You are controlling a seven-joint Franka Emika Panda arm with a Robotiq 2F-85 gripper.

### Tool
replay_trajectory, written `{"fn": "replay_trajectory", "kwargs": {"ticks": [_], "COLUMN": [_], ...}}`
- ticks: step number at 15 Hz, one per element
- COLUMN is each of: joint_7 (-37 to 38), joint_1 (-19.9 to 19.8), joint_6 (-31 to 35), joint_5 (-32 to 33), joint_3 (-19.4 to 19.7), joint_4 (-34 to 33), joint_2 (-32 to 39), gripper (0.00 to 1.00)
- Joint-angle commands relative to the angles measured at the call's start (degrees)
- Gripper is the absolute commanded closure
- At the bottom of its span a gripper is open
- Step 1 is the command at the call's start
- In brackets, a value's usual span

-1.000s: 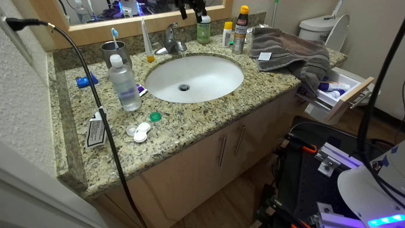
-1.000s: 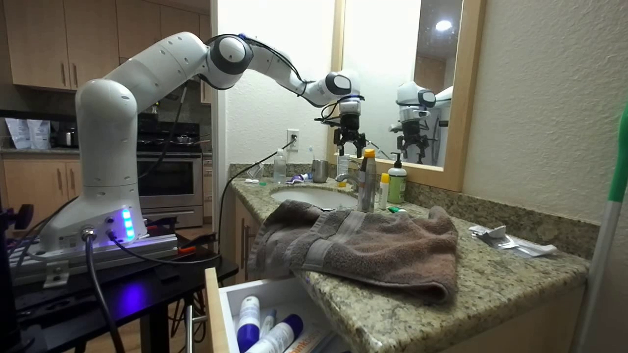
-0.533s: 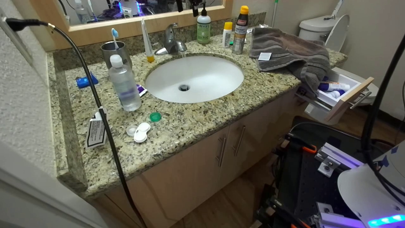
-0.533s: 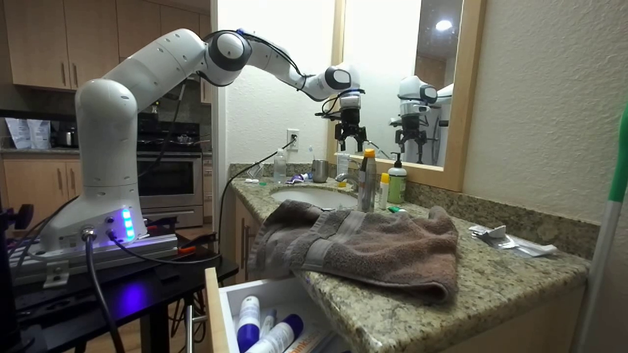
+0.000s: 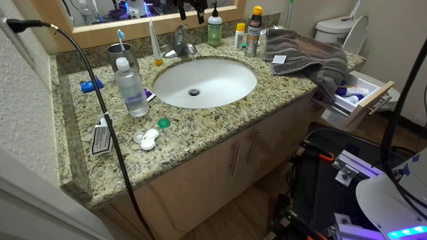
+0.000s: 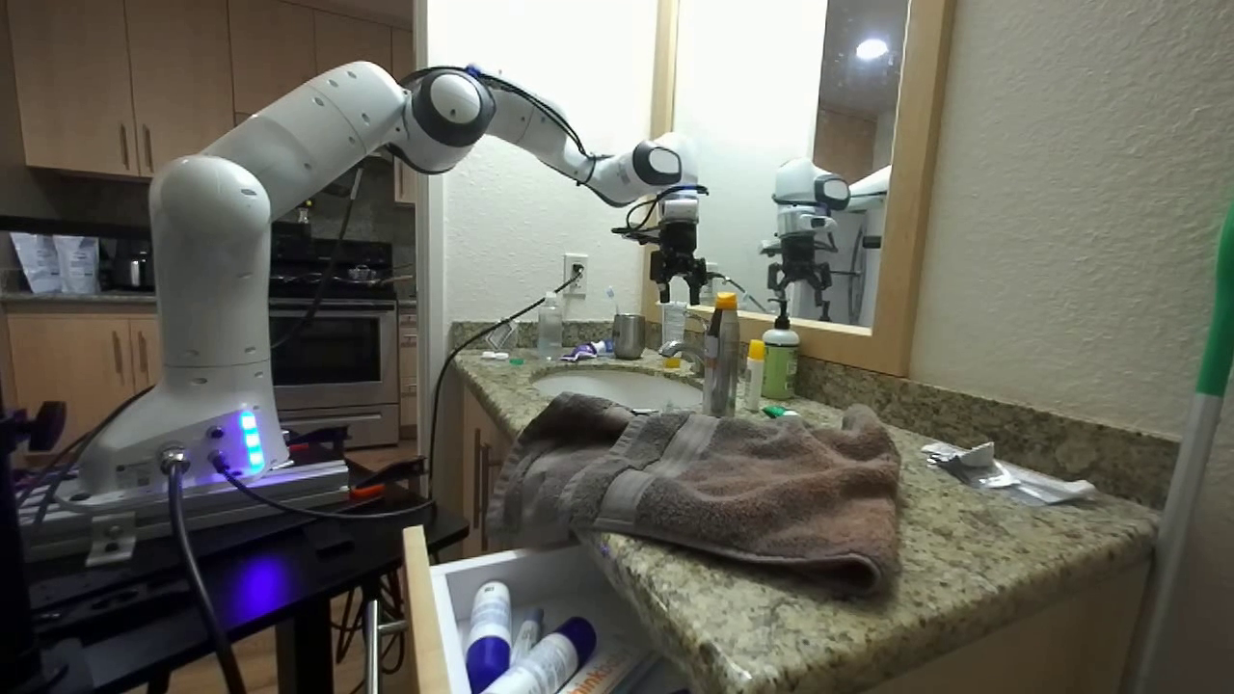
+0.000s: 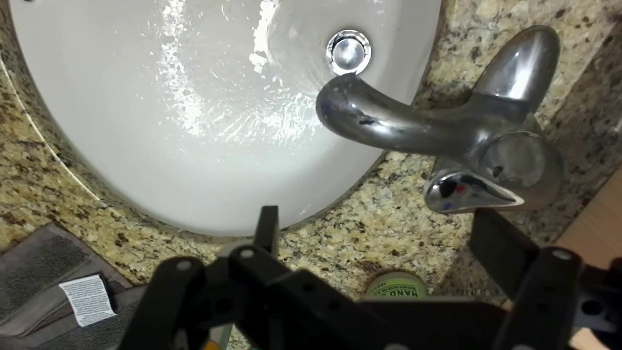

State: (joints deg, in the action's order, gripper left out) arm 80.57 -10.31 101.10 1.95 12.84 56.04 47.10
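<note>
My gripper hangs empty with its fingers spread wide, pointing down above the counter behind the sink, in both exterior views (image 5: 192, 18) (image 6: 681, 297) and in the wrist view (image 7: 377, 218). Closest to it is the chrome faucet (image 7: 437, 131) (image 5: 180, 43). In the wrist view, one finger overlaps the edge of the faucet's handle (image 7: 466, 194); whether they touch, I cannot tell. A green hand soap bottle (image 5: 215, 31) (image 6: 779, 361) with a black pump stands beside the faucet, mostly hidden by the gripper in the wrist view. Water ripples in the white sink (image 7: 121, 97) (image 5: 213, 90).
A tall spray can (image 5: 253, 31) and a yellow-capped bottle (image 5: 239, 36) stand near the soap. Opposite are a white tube (image 5: 155, 43), a metal cup (image 5: 113, 56) and a clear bottle (image 5: 131, 90). A towel (image 6: 713, 482) hangs by an open drawer (image 6: 421, 617). The mirror frame (image 6: 921, 193) rises behind.
My gripper rose slightly, then came down and shifted leftward in both exterior views, away from the soap pump, which is uncovered now. The fingers stayed spread.
</note>
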Motion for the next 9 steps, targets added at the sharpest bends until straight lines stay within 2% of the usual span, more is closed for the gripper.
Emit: {"fn": "replay_trajectory", "kwargs": {"ticks": [1, 9], "joint_7": [-2.27, -2.61], "joint_1": [-0.84, -1.22], "joint_6": [-3.53, -6.09], "joint_5": [-0.72, -0.66], "joint_3": [-0.75, -0.53], "joint_4": [-1.62, -3.92], "joint_2": [1.34, 3.24], "gripper": [0.0, 0.0]}}
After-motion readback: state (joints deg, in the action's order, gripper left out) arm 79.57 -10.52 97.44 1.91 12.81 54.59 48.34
